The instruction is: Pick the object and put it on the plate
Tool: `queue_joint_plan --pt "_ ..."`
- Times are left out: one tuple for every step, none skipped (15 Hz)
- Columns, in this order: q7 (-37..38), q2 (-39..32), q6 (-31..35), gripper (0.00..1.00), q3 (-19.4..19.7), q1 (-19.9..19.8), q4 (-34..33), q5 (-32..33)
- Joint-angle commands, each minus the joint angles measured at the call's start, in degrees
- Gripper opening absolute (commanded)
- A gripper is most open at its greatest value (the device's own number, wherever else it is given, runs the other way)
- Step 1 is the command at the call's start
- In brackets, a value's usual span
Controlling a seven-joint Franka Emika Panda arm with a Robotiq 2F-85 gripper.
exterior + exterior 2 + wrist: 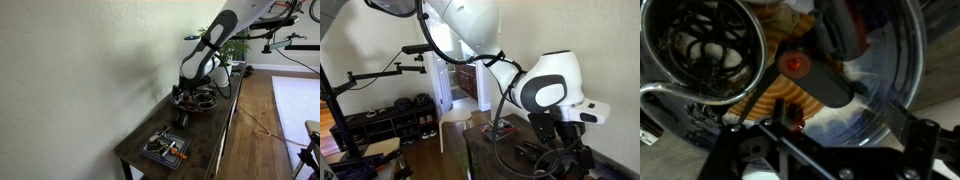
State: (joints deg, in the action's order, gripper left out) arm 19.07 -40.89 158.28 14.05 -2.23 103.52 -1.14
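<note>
The most likely object of the task is a dark, long-bodied item (812, 78) with a round red mark at one end, though the wrist view is too blurred to name it more exactly. It lies inside a wide round dish with a shiny rim, probably the plate (904, 72). If so, the object may already be on the plate. Its long axis runs from the red mark at the upper left down to the lower right of that view. It partly overlies a pale wooden piece (778, 100).

The object sits just ahead of the gripper (795, 140) and a little above it in the wrist view, almost on its centre line. The object's length crosses that line at a slant. My judgement is that a grasp would call for a turn of the wrist to bring the jaws square across the body.

A round wire item (705, 50) sits close beside the red end and crowds that side.

The jaws show only as dark bars at the bottom of the wrist view. They stand fully open and hold nothing.

In an exterior view the gripper (187, 99) is low over the middle of the worktop (215, 140). It is well apart from the grey tray (163, 148) at the near end and the plant (236, 45) at the far end.
</note>
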Motion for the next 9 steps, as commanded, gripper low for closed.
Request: queue_joint_plan --pt "-1.4 8.3 -4.6 1.00 -1.7 0.7 6.6 -0.8" --pt "-1.1 9.6 -6.1 1.00 -1.8 1.1 7.2 -0.4" --pt "-1.0 11.5 -7.9 1.00 -1.8 1.6 8.1 0.0" --pt "-0.9 13.1 -9.5 1.00 -1.8 2.0 8.7 0.6" --pt "-1.3 14.7 -11.7 1.00 -2.1 2.1 9.3 0.9" --pt "-1.6 16.0 -13.6 1.00 -2.5 2.1 9.5 1.0" --pt "-2.2 17.6 -16.3 1.00 -3.2 2.0 9.8 0.8" --pt "-2.5 18.7 -18.8 1.00 -3.7 1.9 9.7 0.7" --pt "-2.3 19.6 -20.9 1.00 -4.0 2.0 9.8 0.8"
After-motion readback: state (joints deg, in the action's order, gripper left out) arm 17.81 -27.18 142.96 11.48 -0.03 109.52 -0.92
